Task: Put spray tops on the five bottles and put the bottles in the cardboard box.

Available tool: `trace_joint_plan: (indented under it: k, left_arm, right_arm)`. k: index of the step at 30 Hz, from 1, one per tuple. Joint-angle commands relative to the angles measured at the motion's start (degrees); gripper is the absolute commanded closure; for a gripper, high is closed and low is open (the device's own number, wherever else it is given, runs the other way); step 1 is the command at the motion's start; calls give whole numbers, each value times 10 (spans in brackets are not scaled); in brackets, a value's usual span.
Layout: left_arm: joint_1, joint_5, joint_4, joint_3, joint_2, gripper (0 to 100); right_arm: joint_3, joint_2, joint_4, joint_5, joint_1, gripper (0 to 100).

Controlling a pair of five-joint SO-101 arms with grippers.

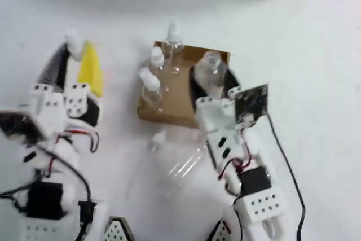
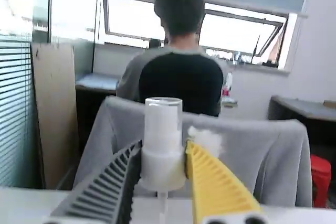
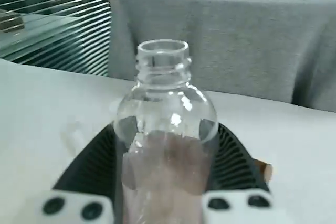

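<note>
High view: right gripper [image 1: 212,83] clamps an uncapped bottle [image 1: 211,65], cardboard box [image 1: 169,111] just under it. Left gripper [image 1: 78,49], well apart, pinches a spray top [image 1: 73,40]. Slight misalignment, and top likely misses the mouth.

We see a flat white table top [image 1: 316,38], and beyond it a grey fabric-covered chair back [image 2: 262,150]. Further into the room we make out horizontal slatted window blinds [image 2: 16,108], with a tall brown board [image 2: 52,114] standing upright beside them, and a red stool [image 2: 321,174] below a pale desk [image 2: 304,108].
</note>
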Motion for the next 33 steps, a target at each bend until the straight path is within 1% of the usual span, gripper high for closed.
trace_joint_plan:
  k: [1, 8, 10, 12, 15, 18, 20, 22, 26, 33]
  left_arm:
    - [14, -8, -21, -145, 42, 980]
    - [41, -7, -16, -360, 240, 980]
    - [53, -7, -16, -400, 267, 980]
    - [80, -6, -2, -425, 277, 980]
    - [144, -8, 40, -433, 278, 980]
    - [204, -8, 84, -432, 283, 980]
    - [231, -8, 89, -416, 283, 980]
    - [249, -8, 75, -394, 280, 980]
    - [256, -8, 55, -353, 278, 980]
    - [256, -8, 62, -345, 277, 980]
  right_arm:
    - [24, -57, -14, -4, -54, 982]
    - [105, -163, -10, -2, -140, 982]
    - [127, -191, -10, -1, -165, 982]
    - [147, -216, -10, -1, -184, 982]
    - [171, -250, -9, -1, -199, 982]
    - [186, -279, -7, -1, -198, 982]
    - [190, -290, 15, -1, -198, 982]
    - [191, -291, 33, -1, -198, 982]
    - [192, -291, 38, -1, -198, 982]
    - [195, -289, 41, -1, -196, 982]
